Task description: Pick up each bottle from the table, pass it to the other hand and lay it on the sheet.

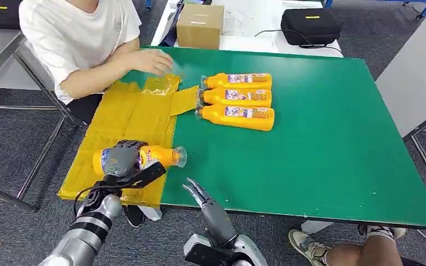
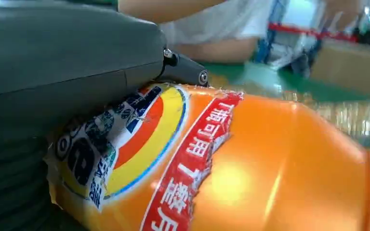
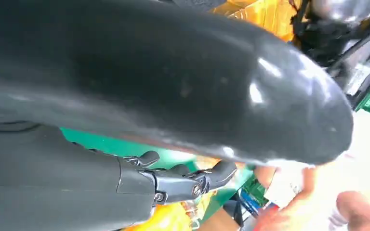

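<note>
My left hand (image 1: 121, 159) grips an orange bottle (image 1: 156, 156) lying sideways over the yellow sheet (image 1: 127, 119), its clear cap toward the green table (image 1: 321, 138). In the left wrist view the bottle (image 2: 270, 173) with its torn label is pressed against my hand (image 2: 67, 72). Three more orange bottles (image 1: 237, 81) (image 1: 236, 96) (image 1: 237, 116) lie side by side at the table's middle, caps toward the sheet. My right hand (image 1: 202, 195) hovers at the table's near edge, fingers apart and holding nothing; its thumb (image 3: 183, 86) looms in the right wrist view.
A person in a white shirt (image 1: 77, 33) sits at the far left with a hand (image 1: 155, 60) over the sheet's far end. A cardboard box (image 1: 199, 25) and a black case (image 1: 310, 25) sit beyond the table. A person's foot (image 1: 310, 244) is below the near edge.
</note>
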You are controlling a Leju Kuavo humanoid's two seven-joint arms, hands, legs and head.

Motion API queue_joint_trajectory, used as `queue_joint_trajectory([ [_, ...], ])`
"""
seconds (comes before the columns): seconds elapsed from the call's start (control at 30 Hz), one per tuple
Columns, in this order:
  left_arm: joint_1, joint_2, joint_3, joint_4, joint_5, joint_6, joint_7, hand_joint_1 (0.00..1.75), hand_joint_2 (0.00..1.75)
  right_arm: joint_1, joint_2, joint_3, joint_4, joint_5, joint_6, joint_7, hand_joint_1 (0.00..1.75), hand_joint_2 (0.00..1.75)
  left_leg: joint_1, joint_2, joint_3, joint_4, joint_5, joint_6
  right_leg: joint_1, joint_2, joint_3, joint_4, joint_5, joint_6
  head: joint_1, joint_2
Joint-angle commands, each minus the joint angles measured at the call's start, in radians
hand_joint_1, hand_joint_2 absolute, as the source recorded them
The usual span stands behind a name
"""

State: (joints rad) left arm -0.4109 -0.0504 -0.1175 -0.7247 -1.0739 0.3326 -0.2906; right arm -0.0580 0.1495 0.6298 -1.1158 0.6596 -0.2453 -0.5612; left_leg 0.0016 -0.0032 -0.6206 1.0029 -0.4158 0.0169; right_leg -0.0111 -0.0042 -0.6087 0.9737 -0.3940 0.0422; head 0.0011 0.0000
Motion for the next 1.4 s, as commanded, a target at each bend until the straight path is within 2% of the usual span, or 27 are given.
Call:
queue_joint_trajectory([
  [0.03,-0.208,0.011,-0.095,0.335,-0.074,-0.143,0.101,1.75,1.75,-0.053,-0.011,-0.004,0.098,-0.011,0.014,-0.021,0.00,0.00,0.001,-0.001,0.005,-0.001,-0.001,-0.001,0.001,-0.001,0.005,-0.001,-0.001,-0.001,0.000,0.000],
  [0.2,-0.219,0.002,-0.065,0.345,-0.044,-0.170,0.115,1.75,1.75,-0.055,-0.008,-0.006,0.105,-0.012,0.006,-0.023,0.00,0.00,0.000,0.000,0.008,-0.001,0.000,-0.001,0.000,0.000,0.008,0.000,0.000,-0.001,0.000,0.000],
  [0.23,-0.223,-0.002,-0.058,0.346,-0.038,-0.175,0.119,1.24,1.75,-0.056,-0.007,-0.006,0.108,-0.013,0.005,-0.023,0.00,0.00,0.001,0.000,0.010,-0.001,-0.001,-0.001,0.001,0.001,0.010,-0.001,-0.001,-0.002,0.000,0.000],
  [0.27,-0.233,-0.011,-0.044,0.350,-0.025,-0.193,0.129,0.42,1.75,-0.056,-0.005,-0.007,0.115,-0.016,0.001,-0.024,0.00,0.00,0.001,0.000,0.010,-0.001,-0.001,-0.001,0.001,0.000,0.010,0.000,-0.001,-0.002,0.000,0.000],
  [0.33,-0.257,-0.026,-0.034,0.372,-0.010,-0.267,0.143,0.00,1.75,-0.061,-0.002,-0.007,0.132,-0.019,-0.009,-0.025,0.00,0.00,0.001,-0.001,0.009,-0.001,0.001,-0.002,0.001,0.000,0.009,0.000,-0.001,-0.002,0.000,0.000],
  [0.43,-0.282,-0.037,-0.040,0.392,-0.009,-0.341,0.165,0.00,1.75,-0.077,0.005,-0.009,0.170,-0.030,-0.027,-0.042,0.00,0.00,0.001,0.000,0.010,-0.001,0.001,-0.002,0.001,0.001,0.010,-0.001,0.000,-0.002,0.000,0.000],
  [0.5,-0.299,-0.069,0.042,0.401,0.086,-0.386,0.165,0.00,1.75,-0.090,0.014,-0.002,0.203,-0.029,-0.067,-0.071,0.00,0.00,0.001,-0.001,0.009,-0.001,0.001,-0.002,0.001,-0.001,0.010,-0.001,0.001,-0.002,0.000,0.000],
  [0.77,-0.300,-0.070,0.039,0.400,0.087,-0.389,0.165,0.00,1.75,-0.095,0.019,0.000,0.217,-0.032,-0.074,-0.075,0.00,0.00,0.000,-0.001,0.010,-0.001,0.002,-0.001,0.000,-0.001,0.011,-0.001,0.001,-0.003,0.000,0.000],
  [0.83,-0.304,-0.079,0.088,0.394,0.148,-0.409,0.136,0.00,1.75,-0.097,0.021,0.001,0.227,-0.042,-0.073,-0.078,0.00,0.00,0.000,-0.001,0.011,-0.001,0.002,-0.001,0.001,0.000,0.012,-0.001,0.000,-0.002,0.000,0.000],
  [0.93,-0.318,-0.115,0.218,0.364,0.339,-0.509,0.011,0.00,1.75,-0.103,0.025,0.002,0.260,-0.055,-0.096,-0.095,0.00,0.00,0.000,-0.001,0.010,-0.001,0.002,-0.001,0.001,-0.001,0.011,-0.001,0.000,-0.002,0.000,0.000],
  [1.2,-0.322,-0.127,0.251,0.345,0.405,-0.545,-0.014,0.00,1.75,-0.107,0.028,0.002,0.277,-0.062,-0.108,-0.103,0.00,0.00,0.000,-0.002,0.009,-0.001,0.002,-0.001,0.000,-0.001,0.011,-0.001,0.000,-0.002,0.000,0.000],
  [1.23,-0.115,-0.171,0.096,-0.238,0.747,-0.380,-0.166,0.00,1.75,-0.062,0.004,0.005,0.230,-0.060,-0.154,-0.089,0.00,0.00,0.000,-0.003,0.008,0.000,0.003,-0.001,0.001,-0.002,0.010,-0.001,0.001,-0.001,0.000,0.000],
  [1.3,-0.056,-0.167,0.070,-0.386,0.851,-0.403,-0.162,0.00,1.75,-0.048,-0.006,0.006,0.206,-0.054,-0.157,-0.082,0.00,0.00,0.000,-0.001,0.007,0.000,0.002,-0.001,0.001,-0.001,0.008,0.000,0.000,-0.001,0.000,0.000],
  [1.4,0.026,-0.125,-0.004,-0.599,1.041,-0.450,-0.098,0.00,1.75,-0.026,-0.025,-0.001,0.169,-0.049,-0.169,-0.066,0.00,0.00,0.000,0.001,0.005,0.000,0.001,-0.001,0.000,0.001,0.005,0.000,0.001,0.000,0.000,0.000],
])
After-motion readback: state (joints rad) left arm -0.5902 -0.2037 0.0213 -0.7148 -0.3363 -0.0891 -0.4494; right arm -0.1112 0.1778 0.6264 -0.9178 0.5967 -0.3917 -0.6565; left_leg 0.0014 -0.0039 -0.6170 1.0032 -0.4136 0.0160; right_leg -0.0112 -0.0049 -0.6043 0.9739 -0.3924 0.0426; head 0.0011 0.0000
